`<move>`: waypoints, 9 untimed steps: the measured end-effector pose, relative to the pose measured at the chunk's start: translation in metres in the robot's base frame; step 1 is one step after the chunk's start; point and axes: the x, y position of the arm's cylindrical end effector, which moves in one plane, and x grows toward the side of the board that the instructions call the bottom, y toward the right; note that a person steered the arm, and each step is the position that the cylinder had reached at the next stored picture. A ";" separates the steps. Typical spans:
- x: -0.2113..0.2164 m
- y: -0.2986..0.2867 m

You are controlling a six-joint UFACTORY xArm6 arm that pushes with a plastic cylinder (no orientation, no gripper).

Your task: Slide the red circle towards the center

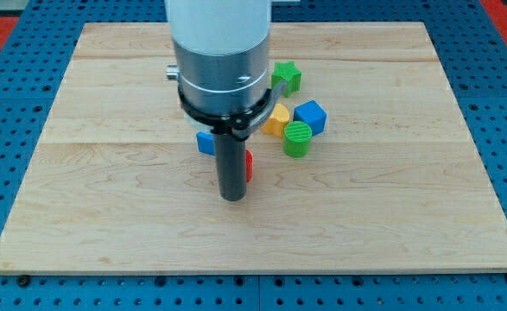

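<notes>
My tip (pixel 233 197) rests on the wooden board (pixel 106 199) a little below the view's middle. A red block (pixel 249 165), mostly hidden behind the rod, shows as a thin sliver at the rod's right side, touching or almost touching it; its shape cannot be made out. A blue block (pixel 205 142) peeks out at the rod's left, well above the tip. The arm's grey and white body (pixel 221 60) covers the board's upper middle.
To the view's right of the rod lie a green star (pixel 288 77), a yellow block (pixel 277 119), a blue cube (pixel 311 117) and a green cylinder (pixel 297 137), clustered close together. A blue pegboard (pixel 11 130) surrounds the board.
</notes>
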 end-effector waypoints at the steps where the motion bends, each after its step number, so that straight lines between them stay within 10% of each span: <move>1: 0.005 -0.029; 9: -0.058 0.021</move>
